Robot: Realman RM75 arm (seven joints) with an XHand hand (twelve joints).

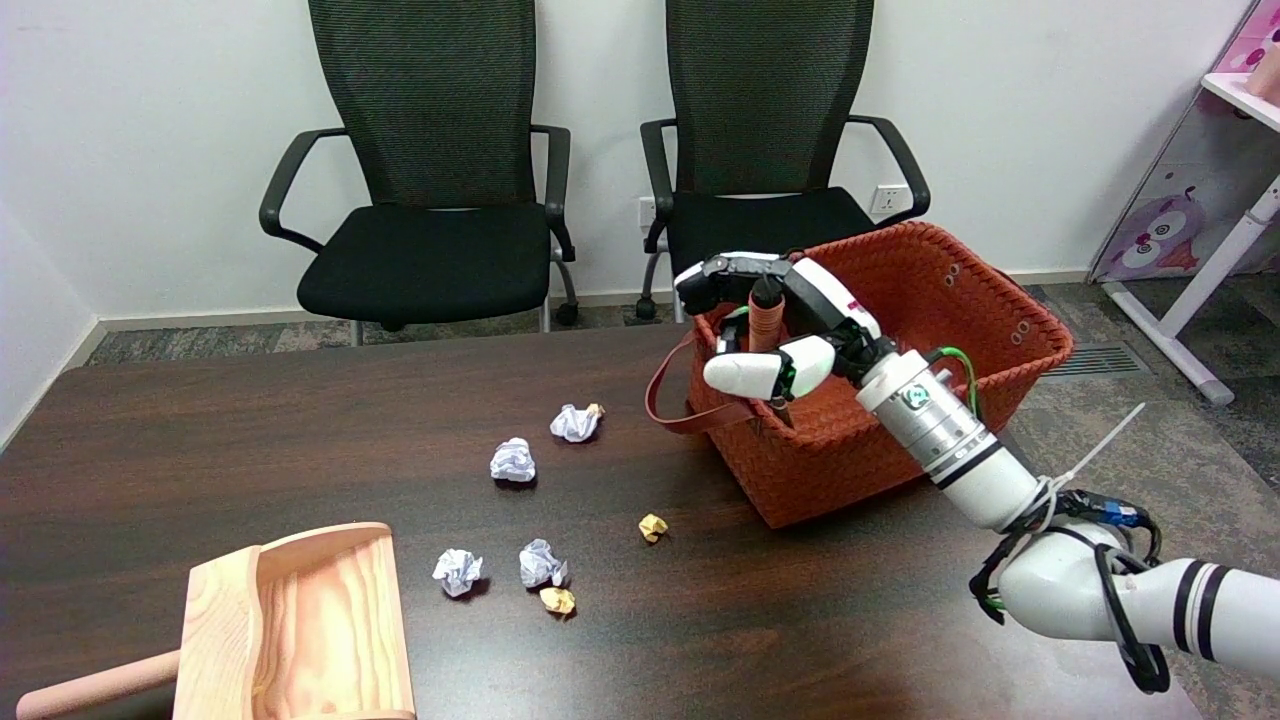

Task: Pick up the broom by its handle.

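Broom handle (pixel 766 322) mostly hidden by robot hand (pixel 785 325) and basket (pixel 940 300) wall; broom head unseen; dustpan (pixel 290 630) cut by bottom edge.

Even, soft overhead light is filling the room. The dark counter (pixel 300 420) is showing faint sheen, and the paper balls (pixel 513 461) are casting small shadows. Focus is staying sharp throughout.

Landmark: basket (pixel 880 440), on the table (pixel 200 420) at its right side. Broom handle (pixel 766 320) stands at the basket's left rim, right hand (pixel 790 325) open around it above that rim. Paper balls (pixel 513 461) scattered on the table left of the basket, some nearer the camera. Dustpan (pixel 300 630) far left of the basket, at the near table edge. Two chairs (pixel 440 200) behind the table, one directly behind the basket.
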